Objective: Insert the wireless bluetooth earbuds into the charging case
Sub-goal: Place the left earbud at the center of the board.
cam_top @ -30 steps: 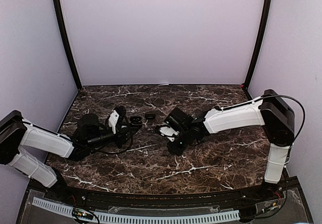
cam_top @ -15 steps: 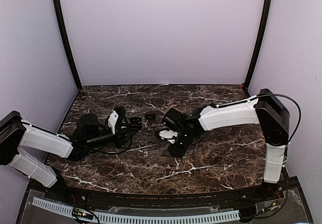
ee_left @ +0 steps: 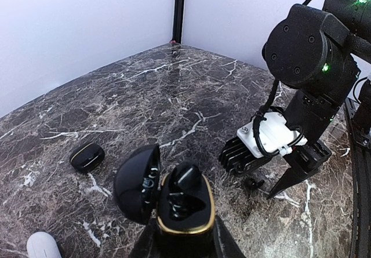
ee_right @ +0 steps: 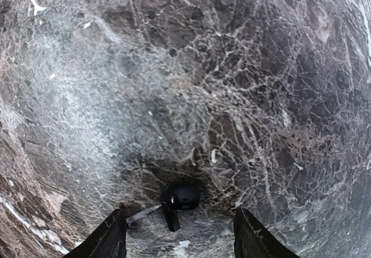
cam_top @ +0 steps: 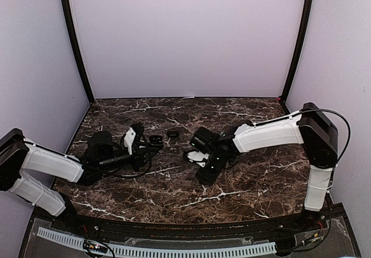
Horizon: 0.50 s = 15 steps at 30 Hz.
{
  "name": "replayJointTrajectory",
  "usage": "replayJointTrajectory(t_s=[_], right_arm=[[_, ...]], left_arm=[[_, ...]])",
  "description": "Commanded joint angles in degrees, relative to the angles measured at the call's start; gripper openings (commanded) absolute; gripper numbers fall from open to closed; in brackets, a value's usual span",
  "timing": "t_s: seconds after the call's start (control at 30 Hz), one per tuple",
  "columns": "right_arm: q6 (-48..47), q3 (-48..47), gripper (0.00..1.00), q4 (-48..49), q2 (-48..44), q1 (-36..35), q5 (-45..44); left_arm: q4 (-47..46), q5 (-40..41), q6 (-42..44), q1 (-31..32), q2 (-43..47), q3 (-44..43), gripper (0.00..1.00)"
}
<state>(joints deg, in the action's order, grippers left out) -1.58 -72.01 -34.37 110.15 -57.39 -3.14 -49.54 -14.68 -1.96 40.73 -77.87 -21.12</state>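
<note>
The left gripper (ee_left: pixel 184 244) is clamped on the open charging case (ee_left: pixel 184 211), its lid tipped back and a black earbud (ee_left: pixel 186 177) sitting in the gold-rimmed tray. Further right, the right gripper (ee_right: pixel 179 222) hangs low with its fingers spread wide, and a loose earbud (ee_right: pixel 182 195) lies on the marble table (ee_right: pixel 243 66) between them.

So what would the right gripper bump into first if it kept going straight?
Probably the small black earbud lying on the marble table, right between the open fingers of the right gripper. Depth is unclear, so its fingertips might touch the table first.
</note>
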Motion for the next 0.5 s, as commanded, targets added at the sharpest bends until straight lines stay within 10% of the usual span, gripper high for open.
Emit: replayJointTrajectory(t_s=[0.0,0.47], right_arm=[[1.24,1.69,0.62,-0.54,-1.1,0.41,-3.77],[3.33,-1.34,0.57,0.83,1.37,5.84,-7.23]], left_arm=[[1.01,-0.26,0.75,-0.21,1.78,0.24,0.1],[1.27,1.39,1.08,-0.18,2.85,0.82,0.1]])
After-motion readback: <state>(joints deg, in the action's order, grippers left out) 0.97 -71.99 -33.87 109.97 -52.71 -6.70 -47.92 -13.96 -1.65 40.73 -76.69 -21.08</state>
